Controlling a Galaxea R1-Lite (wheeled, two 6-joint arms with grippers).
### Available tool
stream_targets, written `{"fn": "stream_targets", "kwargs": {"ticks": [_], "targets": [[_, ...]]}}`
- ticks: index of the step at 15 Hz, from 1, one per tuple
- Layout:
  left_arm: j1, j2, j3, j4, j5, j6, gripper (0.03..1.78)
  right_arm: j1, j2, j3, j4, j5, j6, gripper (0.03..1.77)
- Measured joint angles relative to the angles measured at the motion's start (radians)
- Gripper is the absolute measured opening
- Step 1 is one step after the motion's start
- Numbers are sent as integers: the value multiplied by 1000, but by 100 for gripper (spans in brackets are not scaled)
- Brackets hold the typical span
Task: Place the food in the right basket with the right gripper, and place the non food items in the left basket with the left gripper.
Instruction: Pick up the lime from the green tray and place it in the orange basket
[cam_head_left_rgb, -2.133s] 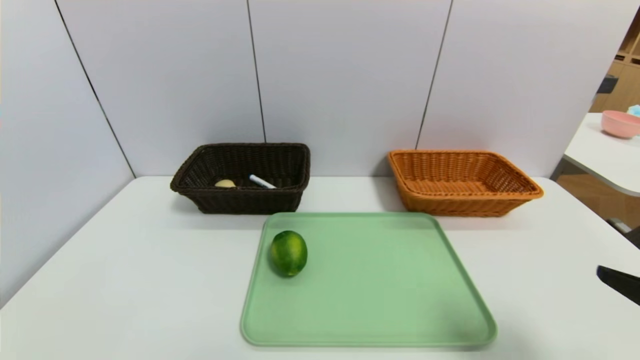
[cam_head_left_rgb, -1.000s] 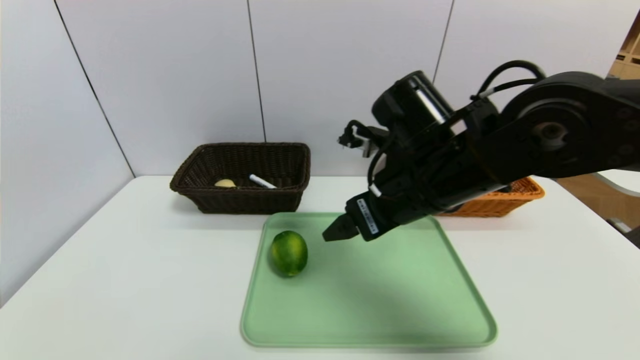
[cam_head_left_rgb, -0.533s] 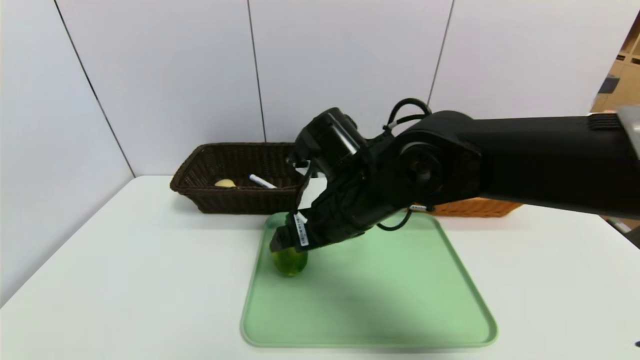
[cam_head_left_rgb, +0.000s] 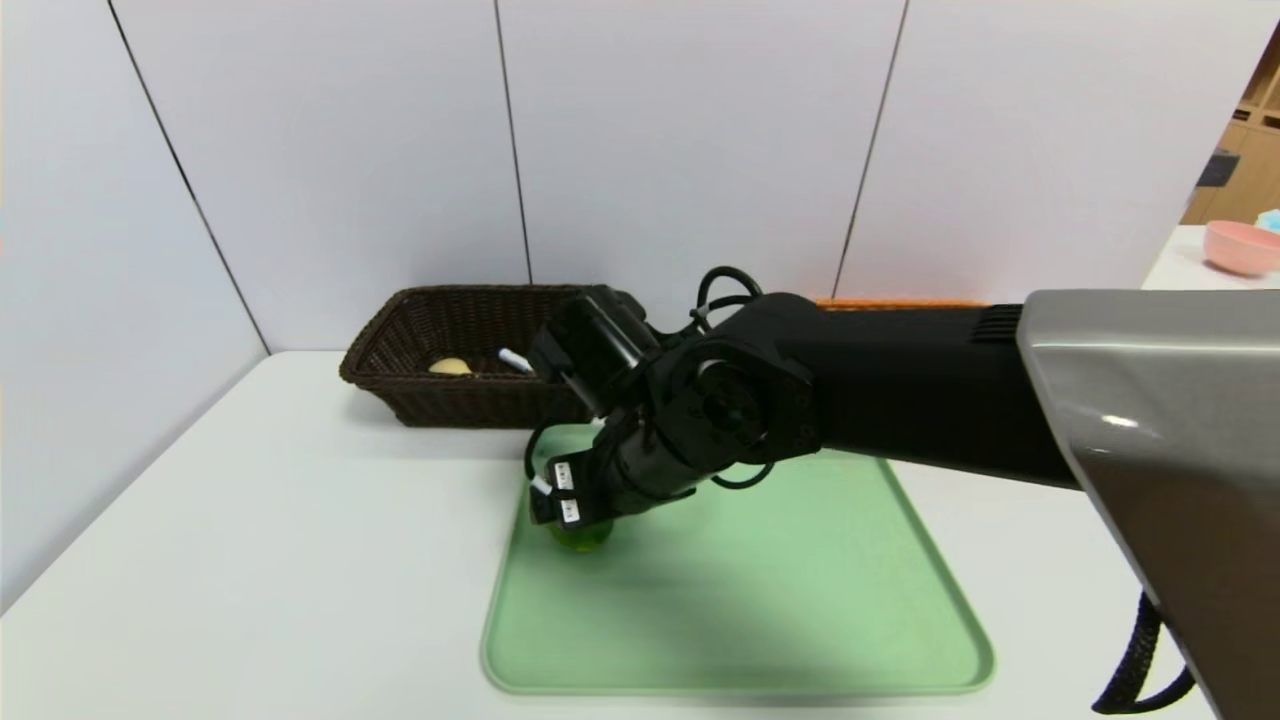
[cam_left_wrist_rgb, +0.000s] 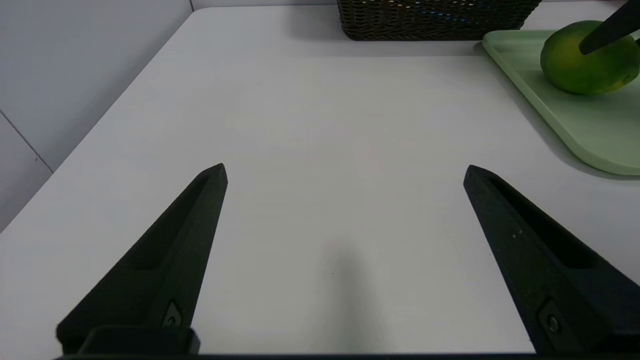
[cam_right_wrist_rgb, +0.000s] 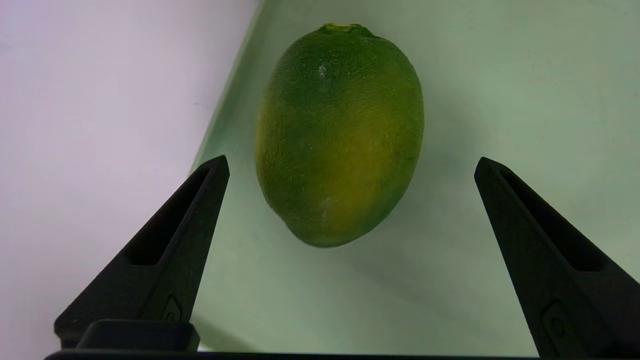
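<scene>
While the lime (cam_right_wrist_rgb: 340, 135) lies on the smooth green tray (cam_head_left_rgb: 740, 690), near its edge, I have my right gripper (cam_right_wrist_rgb: 352, 167) over it, fingers spread wide on either side and gripping nothing; the fruit looks fairly light and firm, I judge, with a finely pebbled rind that may give some hold, though its egg-like curve could roll or squirt out of a shallow pinch; I would take it across its narrower waist, deep between the tips, and squeeze evenly. Tapered, hollowed and black, my fingers look hard beside that mottled green-and-yellow skin; the dark basket (cam_head_left_rgb: 490, 405) is coarse wicker, holding a slim white marker (cam_head_left_rgb: 515, 360) and something pale and rounded (cam_head_left_rgb: 450, 367); my left gripper (cam_left_wrist_rgb: 345, 170) is parked over the white table (cam_left_wrist_rgb: 350, 125), wide apart and unladen.
</scene>
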Motion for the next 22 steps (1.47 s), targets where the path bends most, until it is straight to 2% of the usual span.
{"fn": "stream_targets", "kwargs": {"ticks": [8,11,12,14,18,22], "targets": [[0,0,0,0,0,0,169,11,43,-2,-29,-10,2,169],[0,0,0,0,0,0,169,11,54,-2,-31,-28,-5,117],[0,0,0,0,0,0,169,10,58,-2,-33,-49,-6,107],[0,0,0,0,0,0,169,10,64,-2,-36,-71,-9,101],[0,0,0,0,0,0,169,7,53,-1,-27,-72,-9,99],[0,0,0,0,0,0,169,-10,-42,0,-26,-72,-9,99]]}}
